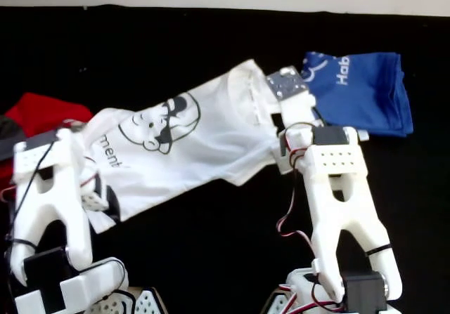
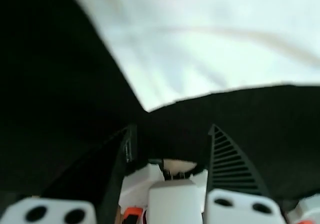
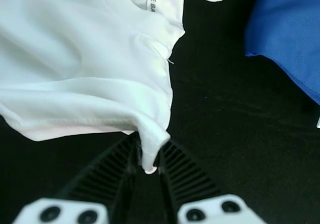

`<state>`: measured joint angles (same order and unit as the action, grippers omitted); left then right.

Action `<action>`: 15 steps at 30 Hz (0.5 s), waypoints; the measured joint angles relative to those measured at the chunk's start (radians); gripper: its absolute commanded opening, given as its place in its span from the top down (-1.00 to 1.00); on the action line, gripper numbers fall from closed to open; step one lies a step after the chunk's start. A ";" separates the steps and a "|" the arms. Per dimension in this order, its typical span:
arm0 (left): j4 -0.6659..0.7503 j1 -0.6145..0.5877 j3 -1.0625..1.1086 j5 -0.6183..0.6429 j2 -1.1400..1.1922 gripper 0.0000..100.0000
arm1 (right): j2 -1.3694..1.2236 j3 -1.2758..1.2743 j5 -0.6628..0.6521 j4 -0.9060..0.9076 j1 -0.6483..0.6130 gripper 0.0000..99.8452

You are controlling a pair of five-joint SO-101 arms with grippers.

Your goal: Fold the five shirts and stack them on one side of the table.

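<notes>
A white shirt (image 1: 190, 142) with a black cartoon print is stretched across the black table (image 1: 225, 258) between the two arms. My right gripper (image 3: 147, 160) is shut on a folded edge of the white shirt (image 3: 75, 58); in the high view it sits at the shirt's right end (image 1: 278, 128). My left gripper (image 2: 171, 130) stands open, its dark fingers apart, and the white shirt (image 2: 210, 48) lies just beyond the fingertips. In the high view, the shirt's left end drapes against the left arm (image 1: 49, 187). A folded blue shirt (image 1: 365, 93) lies at the back right.
A red shirt (image 1: 42, 114) is bunched at the left edge behind the left arm. The blue shirt (image 3: 290, 33) lies close beside the right gripper. Black table surface stretches open in front, between the two arm bases.
</notes>
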<state>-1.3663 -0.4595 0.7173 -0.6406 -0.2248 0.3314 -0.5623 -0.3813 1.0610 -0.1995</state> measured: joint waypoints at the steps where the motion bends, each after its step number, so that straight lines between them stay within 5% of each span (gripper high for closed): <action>1: 0.020 0.023 0.025 0.000 0.000 0.56 | 0.000 0.000 0.002 0.000 0.000 0.99; 15: 0.299 0.064 0.149 0.000 0.000 0.56 | 0.000 0.000 0.008 -0.002 0.006 0.99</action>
<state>-1.0671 -0.3951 0.8661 -0.6406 -0.2248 0.3314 -0.5623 -0.3736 1.0595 -0.1933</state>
